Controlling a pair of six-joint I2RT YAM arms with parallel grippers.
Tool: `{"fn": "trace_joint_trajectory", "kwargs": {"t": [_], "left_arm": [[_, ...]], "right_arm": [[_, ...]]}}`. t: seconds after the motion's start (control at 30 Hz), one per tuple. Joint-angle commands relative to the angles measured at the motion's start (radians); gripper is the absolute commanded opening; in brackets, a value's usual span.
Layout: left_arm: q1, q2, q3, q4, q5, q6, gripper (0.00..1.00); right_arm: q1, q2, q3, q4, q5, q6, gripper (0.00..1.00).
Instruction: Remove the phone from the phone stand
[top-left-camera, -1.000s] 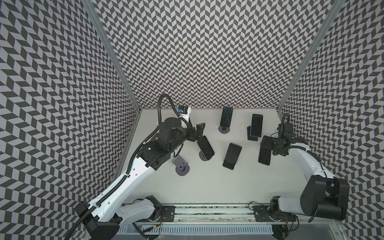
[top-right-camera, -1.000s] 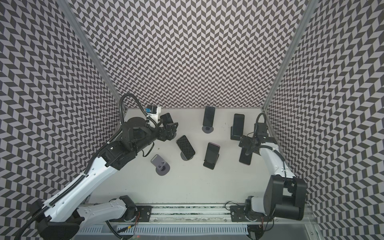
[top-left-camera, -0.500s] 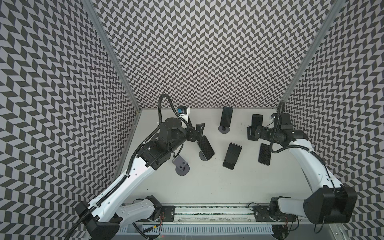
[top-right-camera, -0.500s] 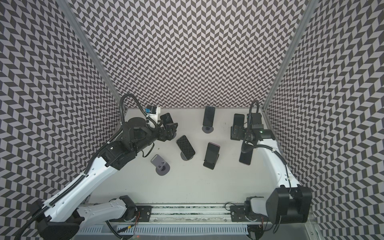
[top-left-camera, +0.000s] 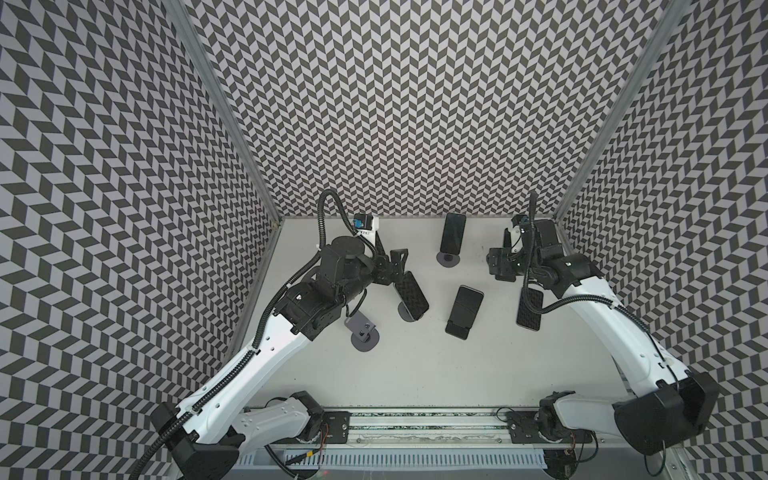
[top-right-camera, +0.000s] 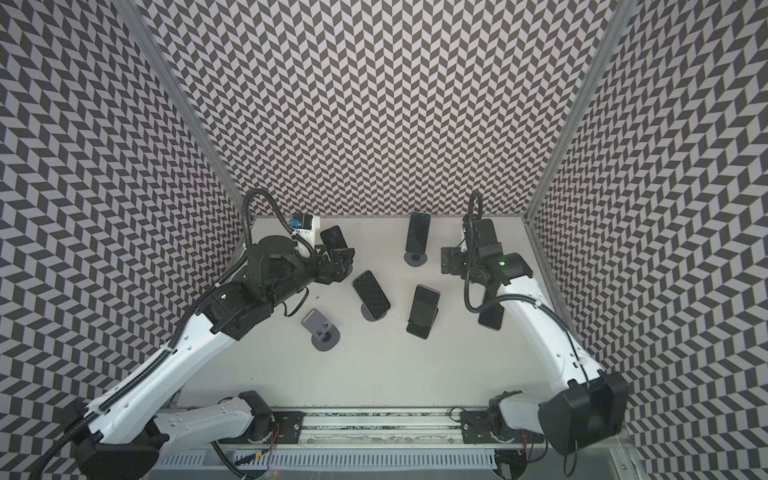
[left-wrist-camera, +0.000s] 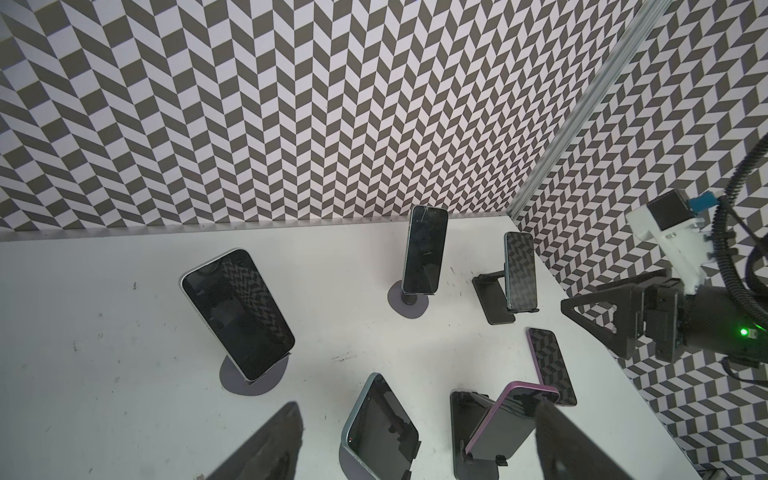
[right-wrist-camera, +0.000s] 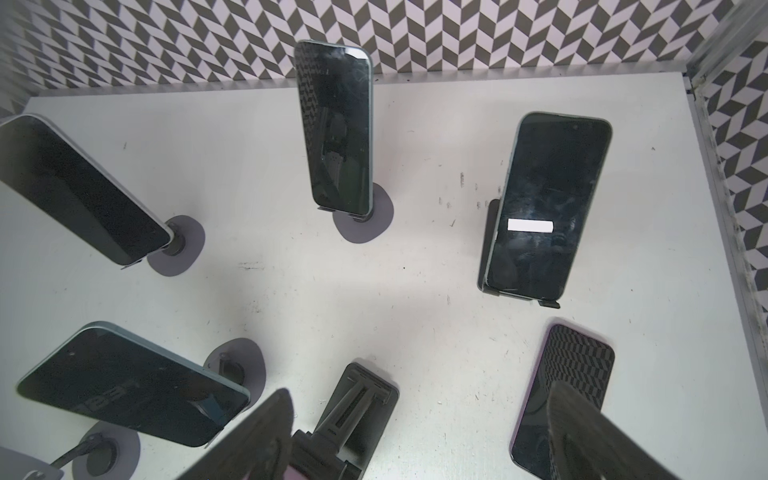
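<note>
Right tool (top-left-camera: 498, 264) now rearward, open, empty

No readable text on any phone (right-wrist-camera: 544, 199) or phone stand (top-left-camera: 362, 331).

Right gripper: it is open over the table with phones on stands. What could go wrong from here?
If it comes down here, the right gripper might strike the purple phone, which lies flat right beside one finger. Pulling the phone with the white strip could also drag or tip its black stand, which looks small and light.
</note>
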Motion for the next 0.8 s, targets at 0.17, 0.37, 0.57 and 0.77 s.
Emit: {"fn": "trace_joint_trajectory", "kwargs": {"t": [0.17, 0.37, 0.57, 0.77], "left_arm": [[0.005, 0.004, 0.018, -0.031, -0.016, -0.051, 0.87], [0.005, 0.006, 0.022, -0.044, -0.023, -0.06, 0.87], [0.006, 0.004, 0.027, -0.057, -0.033, -0.066, 0.87], [0.004, 0.006, 0.032, -0.072, -0.057, -0.078, 0.85]], "right_arm": [[0.089, -0.023, 0.025, 0.111, -0.022, -0.07, 0.92], [0.126, -0.053, 0.003, 0.197, -0.039, -0.1, 0.91], [0.155, -0.035, 0.028, 0.207, -0.06, -0.118, 0.9], [0.195, -0.017, 0.056, 0.217, -0.066, -0.123, 0.88]]}}
